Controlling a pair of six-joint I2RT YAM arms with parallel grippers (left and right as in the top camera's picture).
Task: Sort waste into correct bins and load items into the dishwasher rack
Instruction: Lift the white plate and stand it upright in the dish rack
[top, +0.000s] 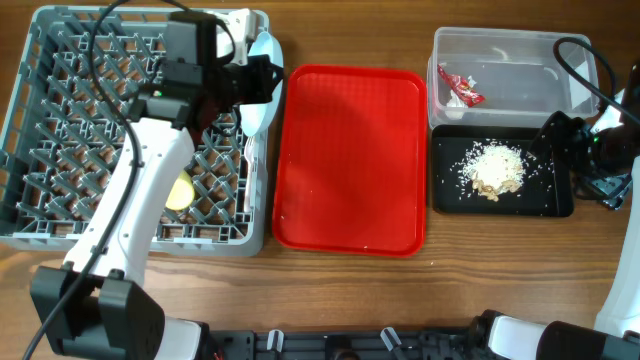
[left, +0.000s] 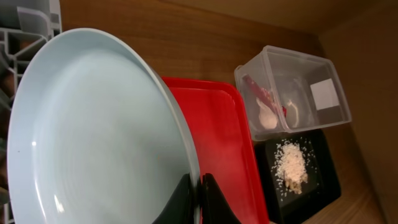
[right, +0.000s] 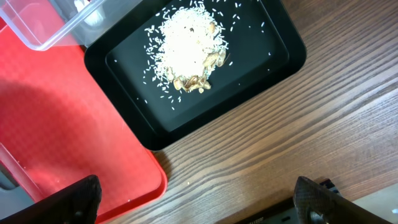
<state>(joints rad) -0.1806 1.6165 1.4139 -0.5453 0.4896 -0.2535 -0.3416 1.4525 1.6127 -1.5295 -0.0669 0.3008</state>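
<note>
My left gripper (left: 199, 198) is shut on the rim of the pale blue plate (left: 93, 137). It holds the plate on edge over the right side of the grey dishwasher rack (top: 60, 235); from overhead the plate (top: 260, 90) shows edge-on. A yellow-green cup (top: 180, 192) lies in the rack. The clear tub (top: 560, 85) holds the red-and-white wrapper (top: 462, 90). The black tray (top: 450, 195) holds the rice-like scraps (top: 495, 168), also in the right wrist view (right: 186, 50). My right gripper (right: 196, 202) is open and empty above the right end of the black tray.
The flat red tray (top: 350, 160) lies between the rack and the bins. My left arm crosses the rack diagonally and hides part of its floor. Cables run over the rack's back left and by the clear tub's right corner.
</note>
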